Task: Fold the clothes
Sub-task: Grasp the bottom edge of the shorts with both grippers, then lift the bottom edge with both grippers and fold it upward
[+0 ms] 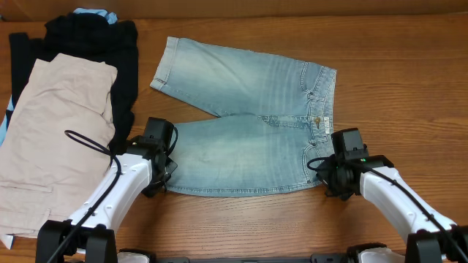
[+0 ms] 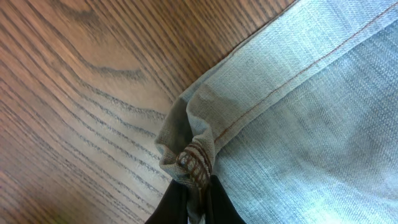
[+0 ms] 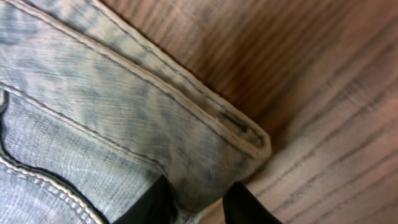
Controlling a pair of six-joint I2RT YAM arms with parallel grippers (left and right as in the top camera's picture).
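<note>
- Denim shorts [image 1: 248, 139] lie flat in the middle of the worktop [image 1: 409, 66]. Their long axis runs left to right, with the waistband toward the robot's right, the leg hems toward its left, and the second leg on the far side.
- Both arms reach low over the near edge and are equally close to it: the left arm [image 1: 121, 186] at the hem end, the right arm [image 1: 387, 186] at the waistband end.
- Left fingers [image 2: 171, 208] are clamped on the near hem corner, bunching it.
- Right fingers [image 3: 155, 205] are closing on the near waistband corner. The far leg lies straight beyond both hands, so carrying the near edge over it looks like the next move.
</note>
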